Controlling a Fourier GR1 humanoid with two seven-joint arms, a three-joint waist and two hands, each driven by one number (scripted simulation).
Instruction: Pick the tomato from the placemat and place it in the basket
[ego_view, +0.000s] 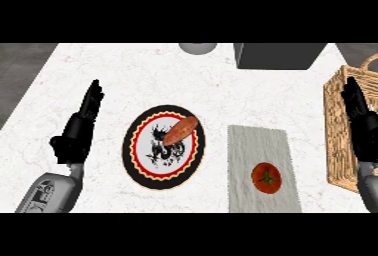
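A red tomato (266, 178) with a green stem lies on the grey placemat (260, 145), toward its near end. The wicker basket (341, 150) stands at the right edge of the counter, just right of the placemat. My right hand (360, 116) is open with fingers straight, held over the basket's left wall, up and to the right of the tomato. At the left side my left hand (80, 127) rests open, fingers pointing away, far from the tomato.
A round black, red and white plate (140, 165) with a brown sausage-like piece (180, 130) on it sits between the left hand and the placemat. A dark box (279, 55) and a grey round object (197, 48) stand at the counter's far edge.
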